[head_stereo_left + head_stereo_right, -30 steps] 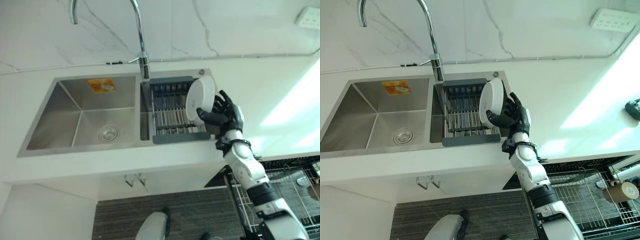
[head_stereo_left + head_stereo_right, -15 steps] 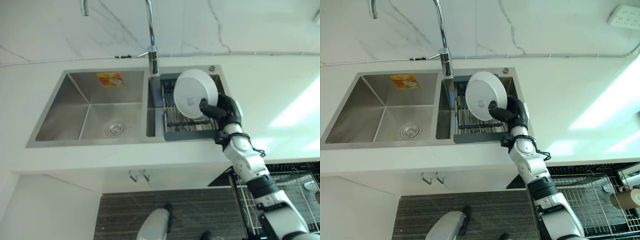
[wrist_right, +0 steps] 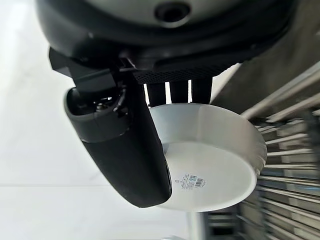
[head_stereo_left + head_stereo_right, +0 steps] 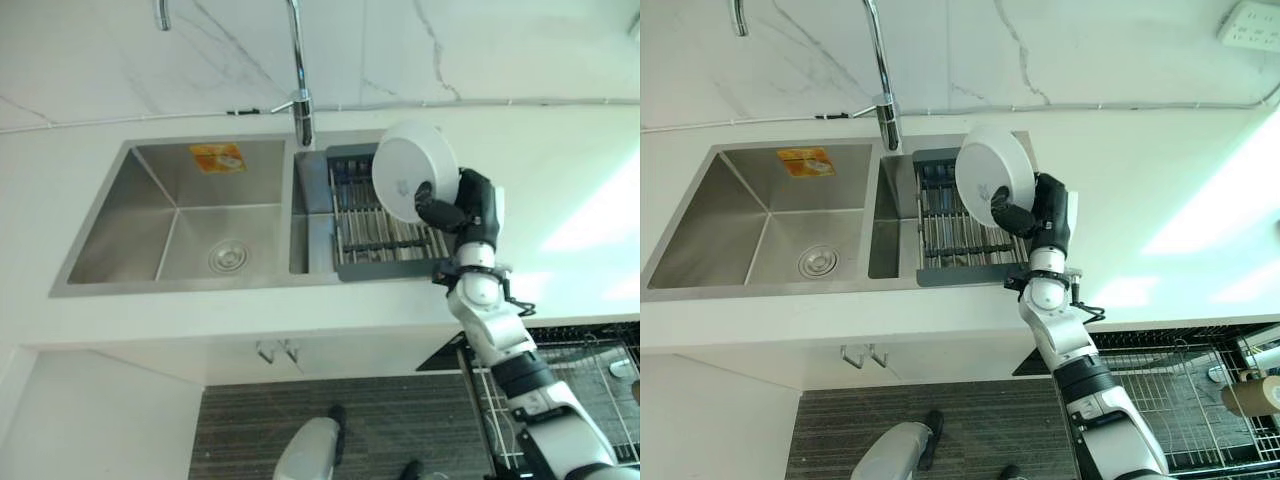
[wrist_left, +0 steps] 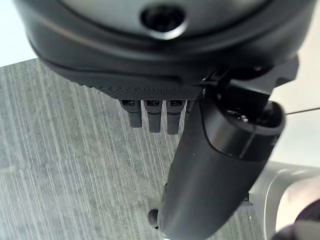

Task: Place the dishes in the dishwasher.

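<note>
My right hand [image 4: 468,207] pinches the round white ceramic bowl [image 4: 413,170], thumb on its underside, holding it tilted above the dark drying rack [image 4: 378,228] in the steel sink [image 4: 150,210].

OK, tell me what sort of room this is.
Most likely a home kitchen: a steel sink with a tall tap, a drying rack in it, and a pulled-out dishwasher rack under the counter.

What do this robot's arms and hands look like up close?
The right arm is built of rounded silver-grey segments joined by dark bands, with a thin black cable looping at the wrist. It ends in the right hand, black and glossy, with a thick thumb. The left hand is the same dark build, its fingers slim and blocky.
</note>
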Tool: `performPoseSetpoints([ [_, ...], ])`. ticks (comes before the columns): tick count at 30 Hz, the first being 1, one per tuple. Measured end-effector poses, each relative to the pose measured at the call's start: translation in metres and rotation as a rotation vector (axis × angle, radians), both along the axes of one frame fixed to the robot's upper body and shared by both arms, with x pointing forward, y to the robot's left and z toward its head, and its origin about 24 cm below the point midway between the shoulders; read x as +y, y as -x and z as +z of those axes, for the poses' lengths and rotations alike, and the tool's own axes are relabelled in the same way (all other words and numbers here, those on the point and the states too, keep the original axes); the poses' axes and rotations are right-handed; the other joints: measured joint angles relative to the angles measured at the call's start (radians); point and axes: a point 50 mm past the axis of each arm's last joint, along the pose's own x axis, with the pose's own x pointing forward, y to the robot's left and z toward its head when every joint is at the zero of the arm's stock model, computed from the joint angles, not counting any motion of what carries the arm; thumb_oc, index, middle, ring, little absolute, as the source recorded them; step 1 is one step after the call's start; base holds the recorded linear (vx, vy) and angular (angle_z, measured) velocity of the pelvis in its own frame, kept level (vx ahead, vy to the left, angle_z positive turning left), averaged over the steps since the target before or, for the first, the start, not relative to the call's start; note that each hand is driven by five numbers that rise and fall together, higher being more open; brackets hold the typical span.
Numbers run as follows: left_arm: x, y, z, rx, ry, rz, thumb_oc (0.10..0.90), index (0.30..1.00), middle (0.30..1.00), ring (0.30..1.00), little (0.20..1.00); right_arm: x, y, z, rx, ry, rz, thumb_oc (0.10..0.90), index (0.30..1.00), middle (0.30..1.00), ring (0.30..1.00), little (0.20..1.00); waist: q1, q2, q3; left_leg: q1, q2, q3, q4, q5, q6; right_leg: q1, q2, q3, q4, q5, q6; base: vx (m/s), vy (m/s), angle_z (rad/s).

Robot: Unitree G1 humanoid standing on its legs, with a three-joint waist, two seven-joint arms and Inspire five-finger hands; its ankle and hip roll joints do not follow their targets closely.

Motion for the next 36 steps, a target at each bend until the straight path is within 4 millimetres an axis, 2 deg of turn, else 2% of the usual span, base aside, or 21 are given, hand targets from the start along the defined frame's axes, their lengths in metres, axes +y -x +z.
performPoseSetpoints([
  [5,0.001,-0.001,0.0,-0.004,-0.007,0.007,0.8,0.9,0.9,0.9,0.9,0.008,0.017,0.027,-0.22,-0.064,0.045,0.4,0.3,0.3,0.3,0.3,-0.005,-0.007,0.0,0.033,0.011,0.017,-0.008,-0.001,-0.005,0.015,0.005,0.019,-0.003,-0.001,-0.001,-0.06,-0.074,-0.13],
  [7,0.003,-0.007,0.0,-0.011,-0.012,0.016,0.8,0.9,0.9,0.9,0.9,0.013,0.033,0.047,-0.366,-0.134,0.115,0.4,0.3,0.3,0.3,0.3,-0.043,-0.02,-0.002,0.058,0.024,0.035,-0.019,0.001,-0.011,0.019,0.012,0.039,0.003,-0.003,-0.008,-0.11,-0.151,-0.39],
  [9,0.007,-0.012,0.002,-0.023,-0.029,0.034,0.8,0.9,0.9,0.9,0.9,0.011,0.059,0.055,-0.466,-0.21,0.153,0.4,0.3,0.3,0.3,0.3,-0.119,-0.044,-0.045,0.087,0.056,0.067,-0.036,0.008,-0.026,0.014,0.037,0.074,0.006,0.002,-0.018,-0.12,-0.171,-0.53],
  [11,0.009,-0.004,0.0,0.011,-0.04,0.037,0.8,0.9,0.9,0.9,0.9,-0.001,0.07,0.057,-0.503,-0.223,0.123,0.4,0.3,0.3,0.3,0.3,-0.141,-0.048,-0.072,0.097,0.074,0.094,-0.04,0.009,-0.033,0.003,0.049,0.095,0.006,0.0,-0.029,-0.06,-0.097,-0.4],
  [12,0.008,0.002,-0.001,0.023,-0.041,0.045,0.8,0.9,0.9,0.9,0.9,-0.007,0.078,0.053,-0.51,-0.223,0.108,0.4,0.3,0.3,0.3,0.3,-0.136,-0.051,-0.086,0.103,0.08,0.11,-0.047,0.008,-0.037,-0.004,0.054,0.109,0.007,-0.003,-0.033,-0.01,-0.047,-0.51],
  [13,0.009,0.01,-0.001,0.041,-0.043,0.052,0.8,0.9,0.9,0.9,0.9,-0.013,0.083,0.047,-0.511,-0.218,0.09,0.4,0.3,0.3,0.3,0.3,-0.154,-0.053,-0.102,0.105,0.089,0.117,-0.05,0.001,-0.044,-0.014,0.057,0.116,0.008,-0.003,-0.033,-0.01,-0.048,-0.48],
  [15,0.008,0.023,-0.002,0.068,-0.046,0.056,0.8,0.9,0.9,0.9,0.9,-0.041,0.099,0.023,-0.439,-0.196,-0.005,0.4,0.3,0.3,0.3,0.3,-0.173,-0.055,-0.138,0.105,0.105,0.152,-0.054,0.002,-0.047,-0.035,0.065,0.136,0.008,0.001,-0.037,-0.03,-0.043,-0.5],
  [18,0.007,0.029,-0.002,0.073,-0.043,0.083,0.8,0.9,0.9,0.9,0.9,-0.067,0.119,-0.011,-0.277,-0.182,-0.102,0.4,0.3,0.3,0.3,0.3,-0.214,-0.051,-0.141,0.126,0.127,0.2,-0.075,-0.005,-0.06,-0.05,0.065,0.141,0.005,0.015,-0.044,0.01,-0.052,-0.61],
  [20,0.007,0.03,-0.002,0.075,-0.043,0.081,0.8,0.9,0.9,0.9,0.9,-0.079,0.129,-0.026,-0.209,-0.177,-0.149,0.4,0.3,0.3,0.3,0.3,-0.251,-0.051,-0.139,0.147,0.141,0.228,-0.08,0.004,-0.063,-0.048,0.074,0.148,-0.007,0.033,-0.042,-0.09,-0.058,-0.51],
  [21,0.007,0.029,-0.002,0.077,-0.046,0.075,0.8,0.9,0.9,0.9,0.9,-0.086,0.135,-0.031,-0.183,-0.174,-0.168,0.4,0.3,0.3,0.3,0.3,-0.26,-0.049,-0.139,0.151,0.15,0.237,-0.087,0.007,-0.067,-0.049,0.083,0.155,-0.017,0.04,-0.043,-0.08,-0.07,-0.6],
  [22,0.007,0.037,-0.002,0.102,-0.048,0.083,0.8,0.9,0.9,0.9,0.9,-0.093,0.137,-0.032,-0.176,-0.185,-0.196,0.4,0.3,0.3,0.3,0.3,-0.291,-0.044,-0.137,0.156,0.166,0.26,-0.096,0.006,-0.071,-0.053,0.093,0.162,-0.032,0.053,-0.051,-0.07,-0.066,-0.56],
  [23,0.006,0.035,-0.002,0.099,-0.053,0.083,0.8,0.9,0.9,0.9,0.9,-0.098,0.138,-0.031,-0.185,-0.198,-0.219,0.4,0.3,0.3,0.3,0.3,-0.305,-0.045,-0.135,0.164,0.171,0.271,-0.099,0.007,-0.073,-0.056,0.096,0.164,-0.036,0.059,-0.05,-0.07,-0.058,-0.52],
  [24,0.007,0.037,-0.002,0.107,-0.058,0.085,0.8,0.9,0.9,0.9,0.9,-0.103,0.141,-0.03,-0.189,-0.197,-0.24,0.4,0.3,0.3,0.3,0.3,-0.307,-0.05,-0.13,0.175,0.173,0.278,-0.108,0.013,-0.08,-0.052,0.1,0.167,-0.041,0.063,-0.051,-0.04,-0.031,-0.2],
  [25,0.006,0.037,-0.002,0.108,-0.059,0.085,0.8,0.9,0.9,0.9,0.9,-0.108,0.143,-0.029,-0.198,-0.187,-0.254,0.4,0.3,0.3,0.3,0.3,-0.31,-0.041,-0.133,0.176,0.173,0.28,-0.11,0.014,-0.081,-0.054,0.103,0.167,-0.043,0.062,-0.056,-0.03,-0.025,-0.15],
  [26,0.006,0.037,-0.003,0.11,-0.062,0.076,0.8,0.9,0.9,0.9,0.9,-0.111,0.143,-0.027,-0.204,-0.184,-0.265,0.4,0.3,0.3,0.3,0.3,-0.313,-0.048,-0.127,0.178,0.174,0.284,-0.118,0.012,-0.082,-0.057,0.103,0.167,-0.043,0.063,-0.059,-0.03,-0.024,-0.12],
  [32,0.003,0.034,-0.003,0.113,-0.07,0.054,0.8,0.9,0.9,0.9,0.9,-0.117,0.14,-0.042,-0.127,-0.144,-0.239,0.4,0.3,0.3,0.3,0.3,-0.325,-0.035,-0.108,0.209,0.172,0.306,-0.156,0.022,-0.087,-0.061,0.103,0.182,-0.044,0.068,-0.058,-0.04,-0.016,-0.17],
  [35,0.002,0.028,-0.002,0.091,-0.07,0.048,0.8,0.9,0.9,0.9,0.9,-0.12,0.136,-0.062,-0.016,-0.169,-0.225,0.4,0.3,0.3,0.3,0.3,-0.326,-0.023,-0.082,0.208,0.17,0.307,-0.156,0.023,-0.086,-0.062,0.102,0.184,-0.044,0.069,-0.056,-0.04,-0.002,-0.01],
  [36,0.002,0.023,-0.001,0.078,-0.073,0.028,0.8,0.9,0.9,0.9,0.9,-0.115,0.131,-0.082,0.069,-0.216,-0.189,0.4,0.3,0.3,0.3,0.3,-0.325,-0.021,-0.065,0.208,0.169,0.307,-0.157,0.023,-0.086,-0.063,0.103,0.185,-0.044,0.07,-0.056,-0.03,0.0,-0.01],
])
